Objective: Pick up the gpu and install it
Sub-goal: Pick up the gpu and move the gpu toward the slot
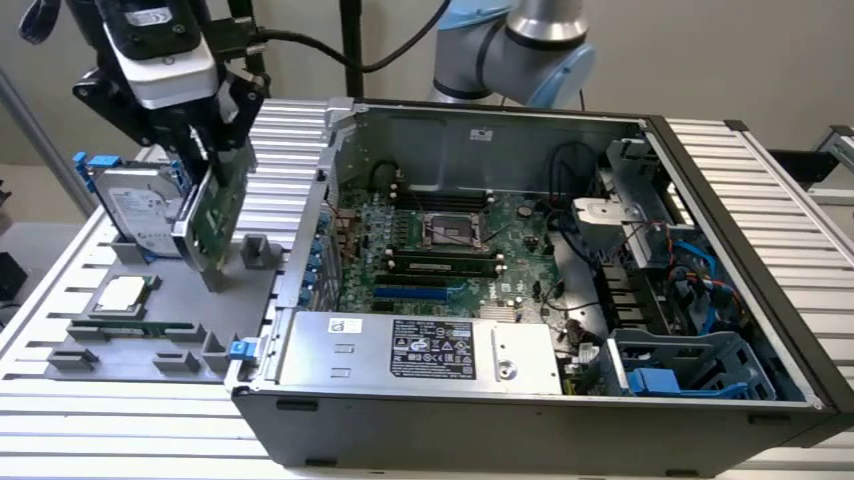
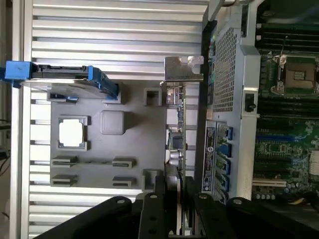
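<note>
A plain beige wall [image 1: 721, 60] stands behind the table [image 1: 120, 430], evenly and softly lit. The table is a bench of ribbed silver aluminium slats that catch a dull sheen. A black pole [image 1: 351, 45] rises just behind the table's far edge. Off the table's edge at the exterior view's right stands an aluminium frame piece [image 1: 838, 150].

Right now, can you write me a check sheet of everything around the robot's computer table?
Surface: ribbed metal table with a gray parts tray.
Job's things: gpu upright on edge over the tray, beside the open computer case.
Clutter: hard drive, processor chip, memory stick in the tray.
Claw: claw shut on the gpu.
Cables: black cable at the wrist; blue cables inside the case.
Surroundings: plain wall; black pole, part of a robot arm behind the case, aluminium frame piece at the right.
</note>
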Robot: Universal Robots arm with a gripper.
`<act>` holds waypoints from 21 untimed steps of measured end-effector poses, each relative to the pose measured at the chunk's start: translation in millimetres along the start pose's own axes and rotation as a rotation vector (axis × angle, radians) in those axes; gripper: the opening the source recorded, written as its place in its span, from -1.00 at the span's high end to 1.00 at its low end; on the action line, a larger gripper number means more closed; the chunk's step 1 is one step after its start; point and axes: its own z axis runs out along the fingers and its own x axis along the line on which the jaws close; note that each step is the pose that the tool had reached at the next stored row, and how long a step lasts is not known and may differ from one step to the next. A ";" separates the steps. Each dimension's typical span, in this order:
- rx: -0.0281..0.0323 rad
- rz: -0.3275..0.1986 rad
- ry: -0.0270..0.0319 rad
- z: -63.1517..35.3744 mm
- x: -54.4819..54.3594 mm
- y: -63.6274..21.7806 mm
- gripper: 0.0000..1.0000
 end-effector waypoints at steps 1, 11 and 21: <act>0.0000 0.000 0.0011 -4.5 -4.6 -0.9 1.00; -0.0010 0.000 0.0103 -41.1 -50.5 -6.4 1.00; -0.0021 0.000 0.0115 -41.3 -95.8 -8.1 1.00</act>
